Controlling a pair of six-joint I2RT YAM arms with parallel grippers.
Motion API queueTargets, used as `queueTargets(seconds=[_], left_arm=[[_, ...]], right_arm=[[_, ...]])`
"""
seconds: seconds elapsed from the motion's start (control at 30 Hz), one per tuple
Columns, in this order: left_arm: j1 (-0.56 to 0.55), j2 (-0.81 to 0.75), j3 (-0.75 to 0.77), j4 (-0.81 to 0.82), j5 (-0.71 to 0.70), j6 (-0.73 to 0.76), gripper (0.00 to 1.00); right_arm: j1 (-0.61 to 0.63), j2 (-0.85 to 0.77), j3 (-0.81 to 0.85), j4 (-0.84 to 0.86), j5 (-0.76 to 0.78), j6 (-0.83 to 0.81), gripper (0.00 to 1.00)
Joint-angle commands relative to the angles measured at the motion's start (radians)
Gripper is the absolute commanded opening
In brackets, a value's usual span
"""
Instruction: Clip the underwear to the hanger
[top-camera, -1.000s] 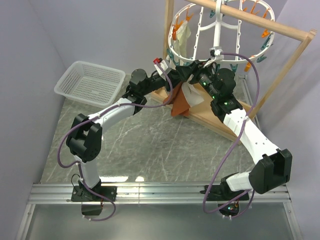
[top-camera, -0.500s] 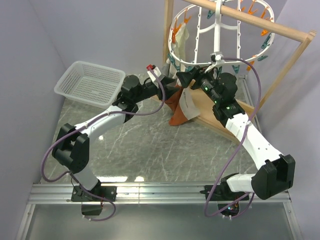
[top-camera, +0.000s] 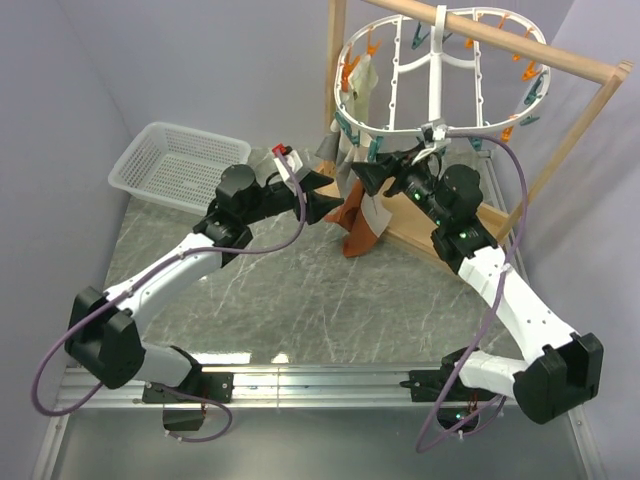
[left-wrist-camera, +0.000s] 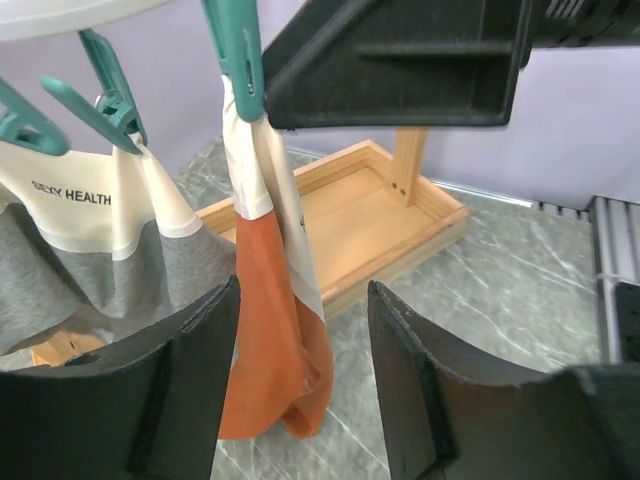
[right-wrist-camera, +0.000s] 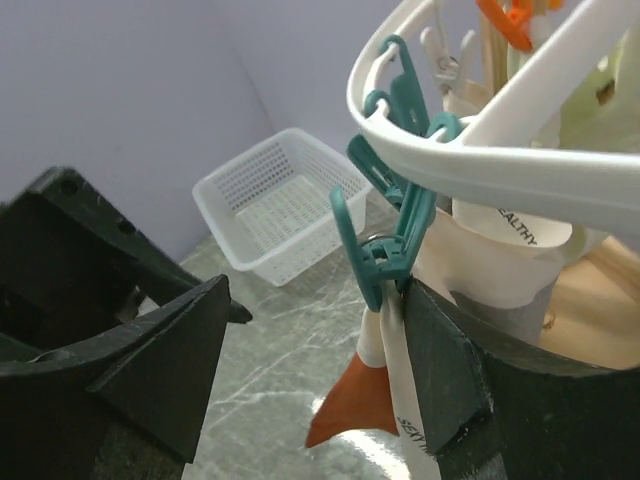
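left end effector (top-camera: 325, 207) pulled back, apart, empty; underwear (top-camera: 358, 228) now hangs center frame from teal clothespin (right-wrist-camera: 395, 245); right end effector (top-camera: 368, 178) apart too, clip looks done

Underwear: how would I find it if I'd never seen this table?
Find the wooden frame at the back; a white round hanger hangs from its rod. At the hanger's near edge, the underwear dangles from a teal clip. It's the only rust-orange piece; beside it hangs a grey cloth.
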Motion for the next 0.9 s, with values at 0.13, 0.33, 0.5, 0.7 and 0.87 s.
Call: queueTargets(seconds=[0.13,0.33,0.5,0.7,0.87], left_arm=[[-0.032,-0.147,-0.021,-0.149,0.048,0.066,0.65],[-0.081,-0.194,-0.044,-0.191,0.021,0.145,0.66],[-0.103,-0.165,-0.029,-0.140,0.002,0.114,0.67],[-0.106,-0.126,-0.017,-0.059,-0.035,0.048,0.64],[-0.118,-0.096,0.000,-0.011,-0.064,-0.012,0.61]], right_arm=[[0.073,-0.188,-0.166,-0.159,-0.077,-0.167,0.75],[0.073,-0.397,-0.296,-0.243,-0.043,-0.271,0.75],[0.072,-0.487,-0.345,-0.276,-0.001,-0.290,0.74],[0.072,-0.546,-0.371,-0.276,0.070,-0.285,0.73],[0.042,-0.648,-0.397,-0.352,0.151,-0.242,0.71]])
